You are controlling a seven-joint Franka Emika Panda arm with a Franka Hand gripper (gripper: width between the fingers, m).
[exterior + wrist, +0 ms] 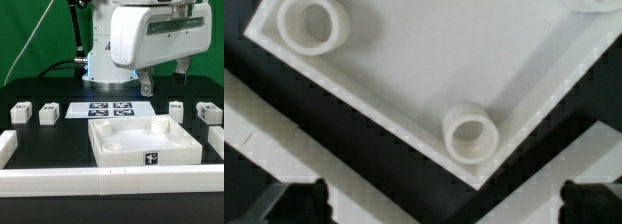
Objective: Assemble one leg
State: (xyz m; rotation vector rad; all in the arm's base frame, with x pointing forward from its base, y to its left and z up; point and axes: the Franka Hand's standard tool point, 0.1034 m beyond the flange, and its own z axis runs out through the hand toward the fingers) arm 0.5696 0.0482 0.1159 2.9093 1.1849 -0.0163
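The large white square tray (120,152) with round sockets lies on the black table in the exterior view. Four small white tagged legs stand behind it: two on the exterior view's left (22,113) (48,115) and two on the right (176,110) (208,113). My gripper (163,80) hangs above the tray's front right part, open and empty. In the wrist view the tray's corner (420,70) with two sockets (470,132) (311,24) lies below the gripper (441,205). The dark fingertips (295,202) stand wide apart with nothing between them.
The marker board (110,110) lies flat behind the tray. A white rail (100,181) runs along the table's front, with short white walls at the left (8,148) and right (214,150). The arm's white body fills the upper middle.
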